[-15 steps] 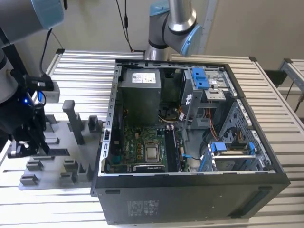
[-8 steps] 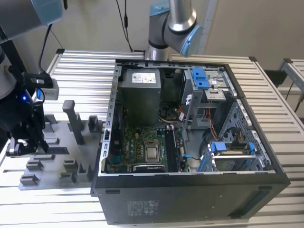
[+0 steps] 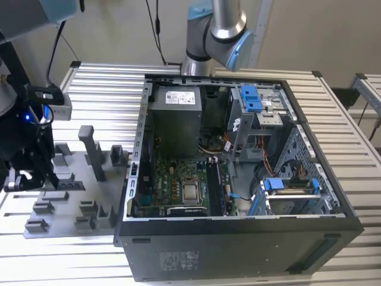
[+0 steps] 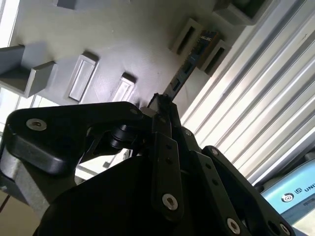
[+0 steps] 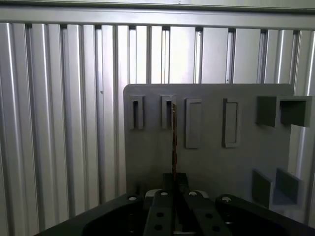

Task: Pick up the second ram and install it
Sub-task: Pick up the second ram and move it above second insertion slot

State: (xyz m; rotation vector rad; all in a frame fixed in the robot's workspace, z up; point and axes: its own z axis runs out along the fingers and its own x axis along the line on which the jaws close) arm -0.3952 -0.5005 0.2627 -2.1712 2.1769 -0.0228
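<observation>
Claw pinched almost shut on the near end of the second ram; I see the stick edge-up, its far end free above the grey holder blocks on the tray.

Layout: bench, exterior view and first wrist view.
Open black metal computer case lies on the slatted aluminium table; the flat grey plastic holder plate lies beside it, toward the exterior view's left. The long dark second ram is held edgewise above the plate, one end free, the other at the gripper.

Your gripper sits low over the grey holder tray, with the second ram held in its fingers.
</observation>
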